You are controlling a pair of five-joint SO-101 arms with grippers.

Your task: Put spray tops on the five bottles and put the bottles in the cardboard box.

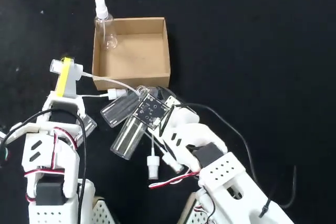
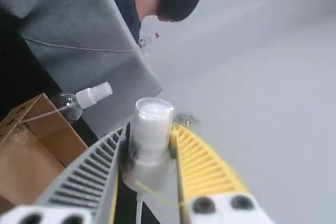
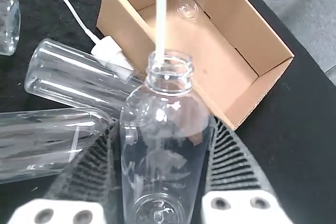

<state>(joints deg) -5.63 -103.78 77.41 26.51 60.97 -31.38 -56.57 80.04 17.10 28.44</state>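
Note:
My left gripper (image 1: pixel 65 73) is shut on a white spray top (image 2: pixel 150 129), held left of the cardboard box (image 1: pixel 131 51). Its thin tube (image 1: pixel 113 82) curves right into the neck of a clear bottle (image 3: pixel 164 129). That bottle is gripped by my right gripper (image 3: pixel 163 135), just in front of the box (image 3: pixel 220 61). One bottle with a spray top (image 1: pixel 104 23) leans in the box's back left corner, also seen from the left wrist as the capped bottle (image 2: pixel 79 100). Two open bottles (image 1: pixel 119 109) (image 1: pixel 128 136) lie on the table beside the right gripper (image 1: pixel 149 98).
A loose spray top (image 1: pixel 116 94) with its tube lies by the box's front, and another spray top (image 1: pixel 153 167) lies near the right arm. A further clear bottle (image 1: pixel 86 125) sits partly under the left arm. The table is black cloth (image 1: pixel 262 51).

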